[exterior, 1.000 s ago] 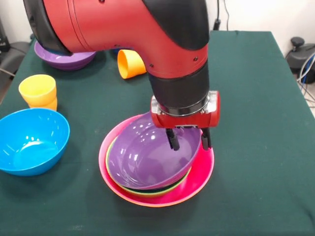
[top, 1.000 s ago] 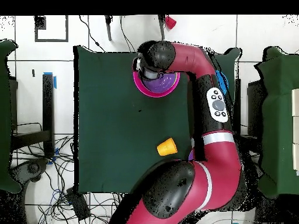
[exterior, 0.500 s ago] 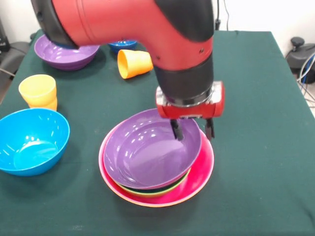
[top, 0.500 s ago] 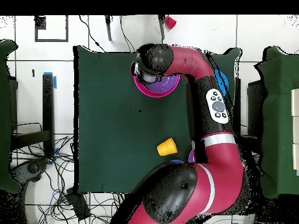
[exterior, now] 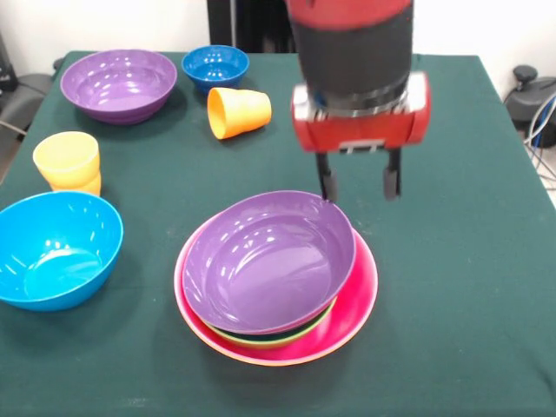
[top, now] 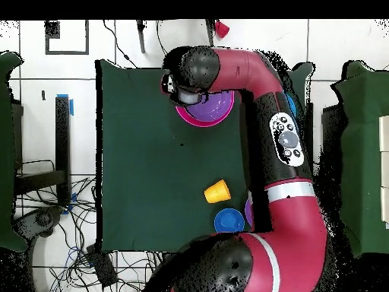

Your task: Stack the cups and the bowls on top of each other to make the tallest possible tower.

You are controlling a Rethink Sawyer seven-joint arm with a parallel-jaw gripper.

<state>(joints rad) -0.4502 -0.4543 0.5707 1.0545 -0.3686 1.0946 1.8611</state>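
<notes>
The tower is a nested pile: a purple bowl on top, a green rim under it and a large pink bowl outermost. My gripper hangs open and empty above the pile's far right rim, clear of it. On its side at the back lies an orange cup. At the left a yellow cup stands on a second one. The overhead view shows the tower and the orange cup; the wrist hides the fingers there.
A second purple bowl and a small dark-blue bowl stand at the back left. A light-blue bowl sits at the front left. The green cloth covers the table. My arm runs along one table edge in the overhead view.
My gripper has risen off the purple bowl's rim and drawn back, leaving that bowl on the pile. The arm no longer hides the back purple and dark-blue bowls.
</notes>
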